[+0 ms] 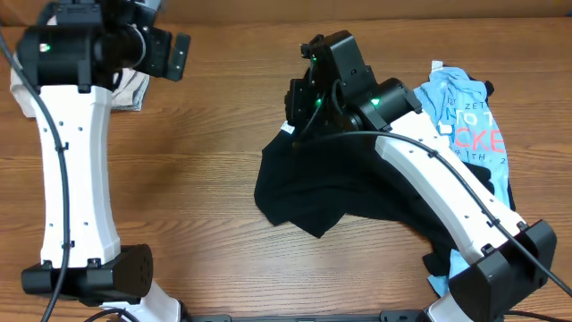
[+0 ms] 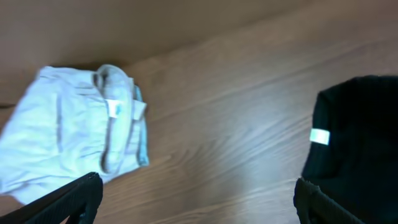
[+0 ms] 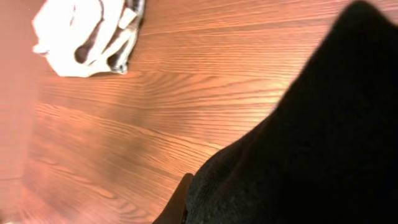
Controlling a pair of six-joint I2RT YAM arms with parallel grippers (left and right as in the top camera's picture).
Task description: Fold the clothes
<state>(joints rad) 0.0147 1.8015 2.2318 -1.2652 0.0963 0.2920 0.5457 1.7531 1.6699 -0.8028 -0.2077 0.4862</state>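
Observation:
A black garment (image 1: pixel 331 179) lies crumpled mid-table, its label corner drawn up toward my right gripper (image 1: pixel 298 100). In the right wrist view the black cloth (image 3: pixel 311 137) covers the jaws; only one finger (image 3: pixel 185 199) shows, and the gripper looks shut on the cloth. My left gripper (image 1: pixel 179 55) hangs open and empty at the far left, its fingertips wide apart in the left wrist view (image 2: pixel 196 199). A folded white garment (image 1: pixel 134 89) lies under it, also seen in the left wrist view (image 2: pixel 68 137) and the right wrist view (image 3: pixel 87 34). The black garment's edge also shows in the left wrist view (image 2: pixel 360 137).
A light blue printed T-shirt (image 1: pixel 465 116) lies at the right, partly under the right arm and the black garment. Bare wooden table (image 1: pixel 197 161) lies between the white garment and the black one.

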